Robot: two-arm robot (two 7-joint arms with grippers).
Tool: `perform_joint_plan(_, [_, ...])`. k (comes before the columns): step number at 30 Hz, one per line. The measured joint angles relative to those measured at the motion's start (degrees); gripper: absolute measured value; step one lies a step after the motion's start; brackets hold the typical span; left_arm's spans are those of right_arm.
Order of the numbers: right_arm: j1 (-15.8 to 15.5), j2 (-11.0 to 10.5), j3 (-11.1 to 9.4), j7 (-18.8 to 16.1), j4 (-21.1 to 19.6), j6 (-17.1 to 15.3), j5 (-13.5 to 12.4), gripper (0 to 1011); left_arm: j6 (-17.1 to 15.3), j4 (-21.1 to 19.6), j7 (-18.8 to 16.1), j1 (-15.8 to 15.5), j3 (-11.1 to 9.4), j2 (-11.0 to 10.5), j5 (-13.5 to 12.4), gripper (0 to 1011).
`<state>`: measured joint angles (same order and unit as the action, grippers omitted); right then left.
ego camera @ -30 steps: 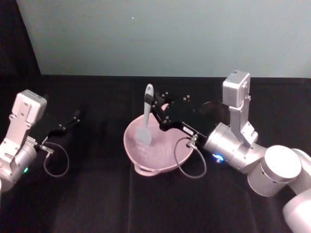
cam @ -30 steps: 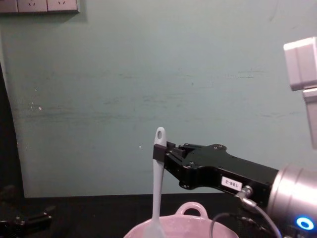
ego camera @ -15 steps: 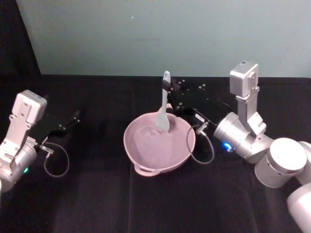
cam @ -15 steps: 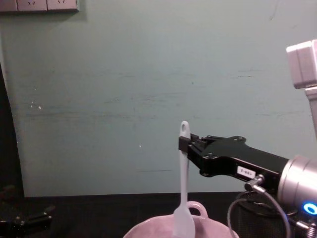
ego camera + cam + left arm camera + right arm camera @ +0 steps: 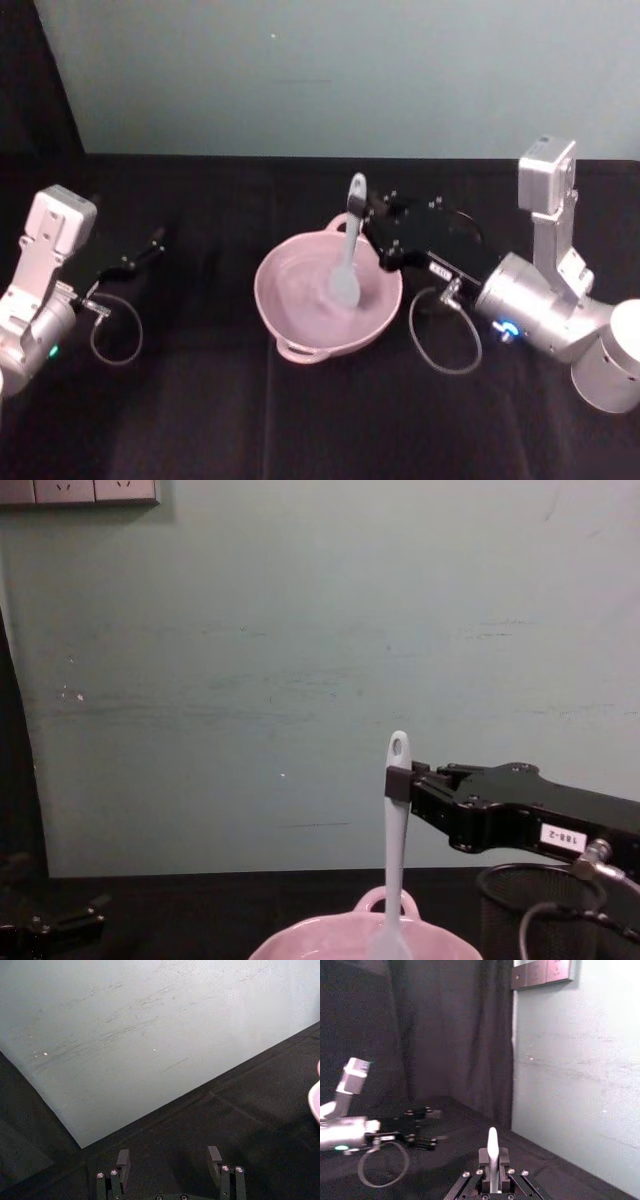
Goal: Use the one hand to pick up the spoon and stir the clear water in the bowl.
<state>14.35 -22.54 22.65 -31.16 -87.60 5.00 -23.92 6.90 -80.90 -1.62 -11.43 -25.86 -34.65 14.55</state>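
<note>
Now stirring, by the look of it; holding the spoon (image 5: 348,258) with the right hand (image 5: 364,216), clamped on the upper handle just below the small hole at its end; keeping it close to upright, scoop down inside the pink bowl (image 5: 264,295), near the middle, dipped into the clear water (image 5: 305,292), barely seen but for a faint sheen; reaching in from the right, above the bowl's far right rim. Same grip from the chest view: spoon (image 5: 396,830) pinched near the top by the right hand (image 5: 401,783), scoop sunk behind the rim of the bowl (image 5: 300,946), with a black mesh cup (image 5: 520,905) just to the right. Leaving the left hand (image 5: 148,247) parked well off to the left over the table (image 5: 200,410), fingers (image 5: 214,1156) apart, gripping nothing.

Judging the spoon light, stiff and smooth; likely to twist or slide between the pads if dragged hard against the bowl's wall; best held as now, high on the handle, clear of the water. Treating the bowl as steady but brittle; worth sweeping gently, off the wall, to avoid slopping water or nudging it across the table.
</note>
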Motion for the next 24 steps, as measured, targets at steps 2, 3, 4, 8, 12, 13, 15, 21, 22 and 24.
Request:
perform_joint_plan(2, [-0.6,-0.3,0.5,-0.5,-1.0,-0.3,-1.0,109,0.0,0.0,0.0,0.0,0.0,0.0,0.0,1011])
perform_joint_plan(3, [-0.7,-0.3,0.7,-0.7,-1.2,-0.3,-1.2,109,0.0,0.0,0.0,0.0,0.0,0.0,0.0,1011])
perform_joint_plan(4, [-0.7,-0.3,0.9,-0.8,-1.3,-0.3,-1.4,109,0.0,0.0,0.0,0.0,0.0,0.0,0.0,1011])
perform_joint_plan(8, [-0.4,0.4,2.3,-0.9,-0.9,0.2,-1.7,109,0.0,0.0,0.0,0.0,0.0,0.0,0.0,1011])
perform_joint_plan(12, [1.1,2.2,3.8,-0.5,1.4,1.6,-1.2,109,0.0,0.0,0.0,0.0,0.0,0.0,0.0,1011])
perform_joint_plan(13, [1.3,2.5,4.0,-0.4,1.8,1.8,-1.0,109,0.0,0.0,0.0,0.0,0.0,0.0,0.0,1011])
perform_joint_plan(15, [2.3,3.6,4.5,0.5,3.5,3.1,0.0,109,0.0,0.0,0.0,0.0,0.0,0.0,0.0,1011])
perform_joint_plan(21, [4.8,6.0,4.7,2.7,7.6,5.8,3.0,109,0.0,0.0,0.0,0.0,0.0,0.0,0.0,1011])
perform_joint_plan(22, [5.0,6.3,4.6,3.0,8.1,6.1,3.3,109,0.0,0.0,0.0,0.0,0.0,0.0,0.0,1011])
perform_joint_plan(24, [5.7,6.8,4.3,3.9,9.3,6.5,4.3,109,0.0,0.0,0.0,0.0,0.0,0.0,0.0,1011])
